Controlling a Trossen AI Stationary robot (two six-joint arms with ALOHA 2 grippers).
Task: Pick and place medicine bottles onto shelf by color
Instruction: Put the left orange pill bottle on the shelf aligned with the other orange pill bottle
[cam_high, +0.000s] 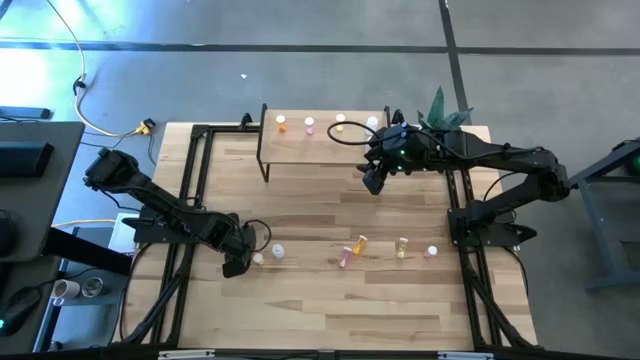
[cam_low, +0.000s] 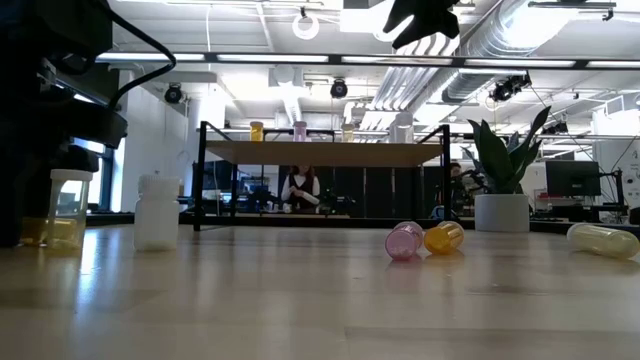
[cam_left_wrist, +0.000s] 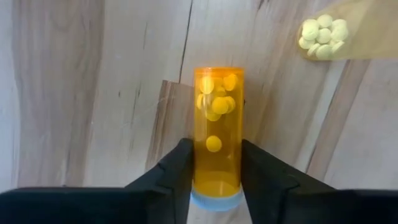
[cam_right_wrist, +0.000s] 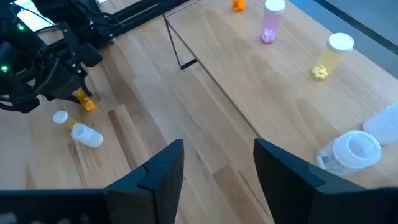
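My left gripper (cam_high: 236, 264) is near the table's front left, shut on an orange pill bottle (cam_left_wrist: 217, 112); it also shows in the right wrist view (cam_right_wrist: 84, 101). A clear bottle with pale yellow pills (cam_low: 66, 205) and a white bottle (cam_low: 157, 212) stand beside it. My right gripper (cam_high: 374, 182) is open and empty, raised above the table just in front of the shelf (cam_high: 325, 142). On the shelf stand an orange (cam_high: 281, 125), a pink (cam_high: 309, 125), a yellow (cam_high: 340, 122) and a white bottle (cam_high: 372, 123). My left gripper pinches the orange bottle between its two fingers (cam_left_wrist: 177, 168), on the bottle's sides near the capped end (cam_left_wrist: 216, 186). The fingers point almost straight down at it and lie along it. The bottle's base end (cam_left_wrist: 217, 74) points away toward the table; I cannot tell whether it touches the wood.
A pink bottle (cam_high: 345, 257) and a yellow one (cam_high: 360, 243) lie together at the table's front middle, with two more bottles (cam_high: 402, 247) (cam_high: 431, 252) to their right. A potted plant (cam_high: 440, 108) stands to the right of the shelf. Black frame rails (cam_high: 190, 200) run along both table sides.
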